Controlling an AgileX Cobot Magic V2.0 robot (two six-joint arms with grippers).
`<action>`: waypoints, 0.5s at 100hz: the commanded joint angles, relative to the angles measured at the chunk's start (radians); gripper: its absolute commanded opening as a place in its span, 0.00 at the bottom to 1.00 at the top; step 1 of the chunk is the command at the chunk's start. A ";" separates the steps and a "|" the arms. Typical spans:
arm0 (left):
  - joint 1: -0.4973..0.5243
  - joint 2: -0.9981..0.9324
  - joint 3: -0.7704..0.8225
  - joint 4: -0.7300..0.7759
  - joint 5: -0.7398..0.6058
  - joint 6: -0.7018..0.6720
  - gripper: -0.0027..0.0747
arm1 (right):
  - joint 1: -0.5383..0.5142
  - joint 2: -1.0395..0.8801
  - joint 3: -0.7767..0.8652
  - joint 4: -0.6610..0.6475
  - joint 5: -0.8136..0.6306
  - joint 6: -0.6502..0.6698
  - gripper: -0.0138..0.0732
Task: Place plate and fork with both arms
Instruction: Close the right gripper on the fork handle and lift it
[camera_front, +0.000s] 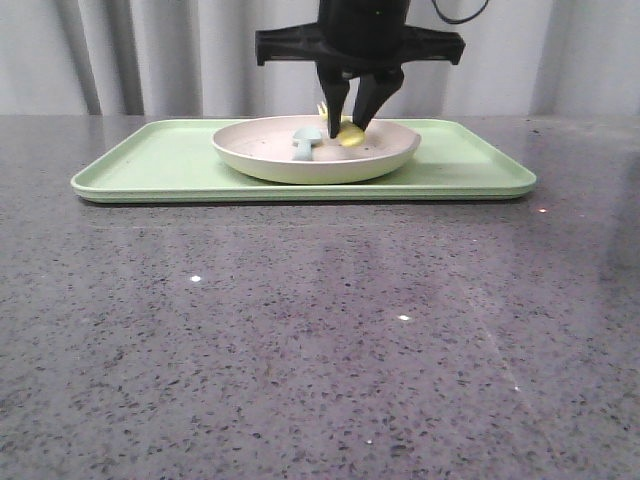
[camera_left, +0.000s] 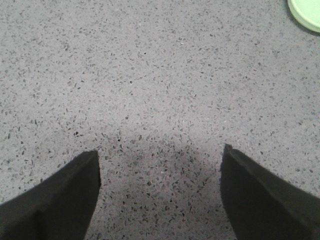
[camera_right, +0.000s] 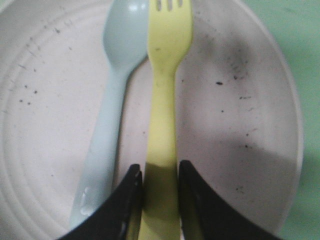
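We see the shallow round cream-pink speckled plate (camera_front: 316, 150) sitting on a flat rectangular light-green tray (camera_front: 150, 165) on the grey speckled stone tabletop (camera_front: 300, 340). In the plate lie a short bright-yellow plastic fork (camera_right: 162, 115) and, just beside it, a pale blue-green plastic spoon (camera_right: 112, 100). Right gripper (camera_right: 160, 187): jaws closed around the fork's handle. Left gripper (camera_left: 160, 195): jaws spread wide over bare tabletop, holding nothing.

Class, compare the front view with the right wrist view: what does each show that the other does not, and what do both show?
Front only: the whole green tray on the speckled table, and the plate's outer wall. Right wrist only: the dark specks on the plate's inside. Both: the plate, the yellow fork and the blue spoon lying in it.
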 joint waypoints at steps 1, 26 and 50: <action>0.001 -0.002 -0.026 -0.005 -0.055 -0.002 0.67 | -0.005 -0.068 -0.074 -0.027 0.003 0.000 0.28; 0.001 -0.002 -0.026 -0.005 -0.053 -0.002 0.67 | -0.022 -0.069 -0.171 -0.093 0.090 -0.001 0.28; 0.001 -0.002 -0.026 -0.005 -0.052 -0.002 0.67 | -0.114 -0.103 -0.180 -0.067 0.127 -0.085 0.28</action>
